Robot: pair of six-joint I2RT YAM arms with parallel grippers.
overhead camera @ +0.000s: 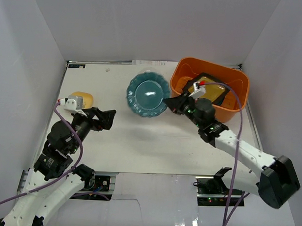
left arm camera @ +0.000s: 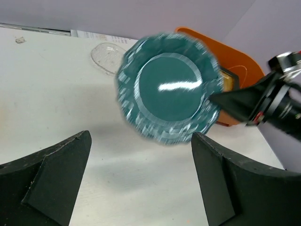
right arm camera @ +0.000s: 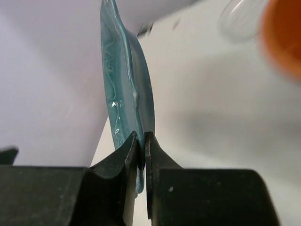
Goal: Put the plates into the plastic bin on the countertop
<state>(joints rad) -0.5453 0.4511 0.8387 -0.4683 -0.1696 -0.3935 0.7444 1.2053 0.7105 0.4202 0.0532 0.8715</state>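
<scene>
Right gripper (overhead camera: 167, 101) pinches the teal scalloped plate (overhead camera: 147, 94) beside the plastic bin (overhead camera: 182, 74).
On the white countertop (overhead camera: 140, 147), the orange bin stands far right with a black amber-centred plate (overhead camera: 211, 93) inside. The teal plate hangs just left of it, rim clamped between nearly closed fingers. The left gripper (overhead camera: 107, 119) gapes wide, empty, near a yellow plate (overhead camera: 82, 97).

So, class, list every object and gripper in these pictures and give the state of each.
teal scalloped plate, pinched at its rim, lifted off the countertop
right gripper, fingers shut on the teal scalloped plate
left gripper, fingers open, empty
orange bin, holds the black square plate
yellow plate, lying on the countertop, untouched
</scene>
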